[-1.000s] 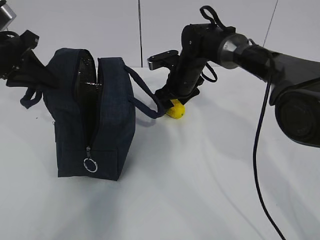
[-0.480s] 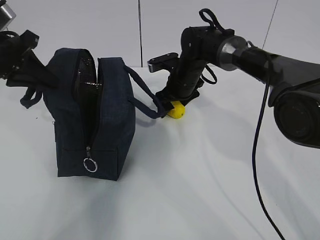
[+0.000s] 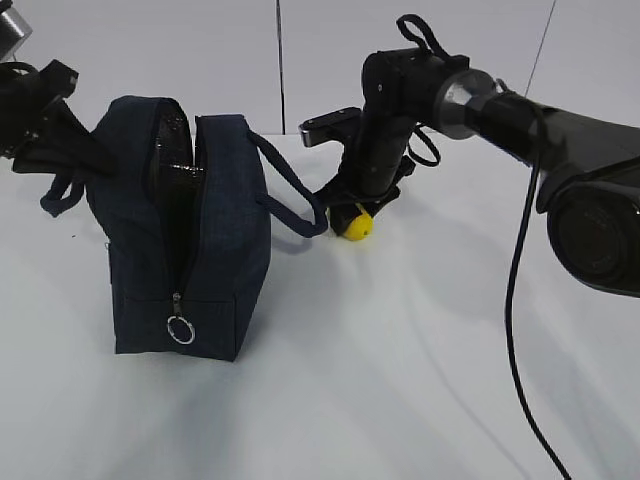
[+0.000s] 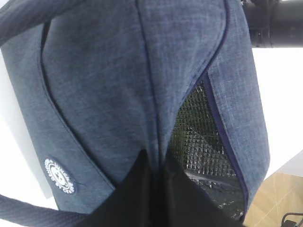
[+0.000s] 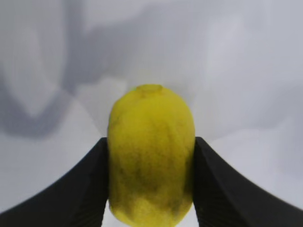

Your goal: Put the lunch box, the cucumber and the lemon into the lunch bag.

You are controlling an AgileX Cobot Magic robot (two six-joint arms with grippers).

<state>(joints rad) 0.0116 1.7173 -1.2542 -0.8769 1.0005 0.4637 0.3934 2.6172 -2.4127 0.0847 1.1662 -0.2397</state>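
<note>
- Right gripper (image 5: 150,189): jaws clamped on both sides of lemon (image 5: 150,156), frame centre.
- Left gripper (image 4: 154,189): jaws closed, pinching lunch bag (image 3: 185,230) fabric, frame left; zipper gaping.

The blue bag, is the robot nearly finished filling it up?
Not quite. The boxy dark navy fabric lunch bag stands unzipped, its edge pinched by the left pincer. The small round yellow lemon is in hand: the right pincer has both fingers against it, on the white table. It must go in. The box and cucumber aren't visible; whether they're inside is unclear.
</note>
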